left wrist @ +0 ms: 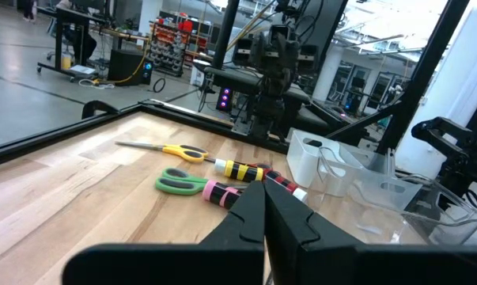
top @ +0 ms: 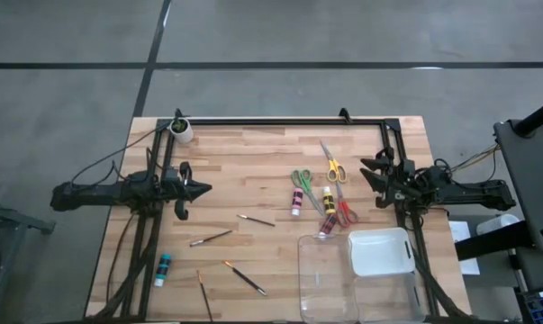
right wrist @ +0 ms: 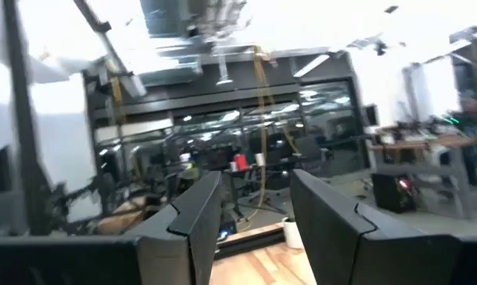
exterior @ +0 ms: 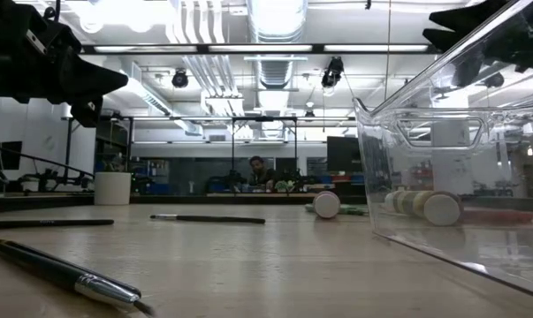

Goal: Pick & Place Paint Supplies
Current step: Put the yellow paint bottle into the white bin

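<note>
I see the left gripper (top: 202, 189) at centre-left, fingers pressed together, and the right gripper (top: 366, 171) at centre-right, fingers spread, both holding nothing. Green-handled scissors (top: 302, 179), yellow-handled scissors (top: 332, 166) and a pink paint bottle (top: 296, 202) lie mid-frame; the teal paint bottle (top: 163, 267) lies lower left.

evenly lit from ceiling strip lights (exterior: 275, 18), blown out in glare up top. soft, faint shadows on the table (top: 253, 180). heavily motion-blurred through the right wrist; near paintbrush (exterior: 63, 272) out of focus.
</note>
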`<action>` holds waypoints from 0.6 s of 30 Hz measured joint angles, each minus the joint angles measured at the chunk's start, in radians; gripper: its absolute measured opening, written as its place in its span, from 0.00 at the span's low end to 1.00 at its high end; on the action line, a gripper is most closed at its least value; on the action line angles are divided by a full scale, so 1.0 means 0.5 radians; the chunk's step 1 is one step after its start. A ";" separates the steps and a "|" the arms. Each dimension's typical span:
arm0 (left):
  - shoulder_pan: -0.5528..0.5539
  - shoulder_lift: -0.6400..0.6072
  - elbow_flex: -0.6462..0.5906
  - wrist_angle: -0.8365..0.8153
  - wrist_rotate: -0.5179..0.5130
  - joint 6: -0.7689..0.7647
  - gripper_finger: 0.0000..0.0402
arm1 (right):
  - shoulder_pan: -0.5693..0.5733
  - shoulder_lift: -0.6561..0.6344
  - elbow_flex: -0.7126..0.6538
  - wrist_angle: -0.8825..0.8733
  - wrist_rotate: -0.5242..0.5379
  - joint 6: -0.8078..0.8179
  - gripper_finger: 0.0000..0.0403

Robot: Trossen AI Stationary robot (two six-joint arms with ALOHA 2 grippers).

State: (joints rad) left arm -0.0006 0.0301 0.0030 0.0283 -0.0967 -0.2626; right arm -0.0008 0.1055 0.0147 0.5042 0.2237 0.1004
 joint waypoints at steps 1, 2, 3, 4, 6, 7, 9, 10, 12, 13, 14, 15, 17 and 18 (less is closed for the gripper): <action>-0.001 0.000 0.000 0.000 0.000 0.000 0.00 | 0.001 0.010 0.010 -0.002 -0.033 -0.022 0.38; 0.000 0.000 0.000 0.000 0.000 0.000 0.00 | 0.001 0.023 0.025 -0.002 -0.040 -0.017 0.38; 0.000 0.000 0.000 0.000 0.000 0.000 0.00 | 0.000 0.037 0.047 -0.002 -0.040 0.033 0.38; 0.000 0.000 0.000 0.000 0.000 0.000 0.00 | 0.001 0.059 0.078 -0.002 -0.040 0.128 0.38; -0.001 0.000 0.000 0.000 0.000 0.000 0.00 | 0.001 0.127 0.139 0.001 -0.045 0.206 0.38; -0.001 0.000 0.000 0.000 0.000 0.000 0.00 | 0.001 0.177 0.174 0.000 -0.045 0.164 0.38; 0.000 0.000 0.000 0.000 0.000 0.000 0.00 | 0.001 0.288 0.262 -0.050 -0.028 0.043 0.38; 0.000 0.000 0.000 0.000 0.000 0.000 0.00 | 0.000 0.344 0.320 -0.108 -0.027 0.018 0.38; 0.000 0.000 0.000 0.000 0.000 0.000 0.00 | 0.000 0.464 0.456 -0.266 -0.024 0.010 0.38; -0.001 0.000 0.000 0.000 0.000 0.000 0.00 | 0.000 0.527 0.528 -0.364 -0.023 0.011 0.38; -0.001 0.000 0.000 0.000 0.000 0.000 0.00 | 0.000 0.590 0.600 -0.484 -0.014 0.038 0.38; -0.001 0.000 0.000 0.000 0.000 0.000 0.00 | 0.000 0.656 0.675 -0.610 0.015 0.094 0.38; -0.001 0.000 0.000 0.000 0.000 0.000 0.00 | 0.000 0.795 0.838 -0.872 0.091 0.240 0.38; -0.001 0.000 0.000 0.000 0.000 0.000 0.00 | 0.000 0.861 0.916 -1.013 0.135 0.312 0.38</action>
State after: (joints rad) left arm -0.0009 0.0300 0.0032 0.0284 -0.0967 -0.2626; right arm -0.0006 0.5360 0.4727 -0.0025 0.2913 0.2562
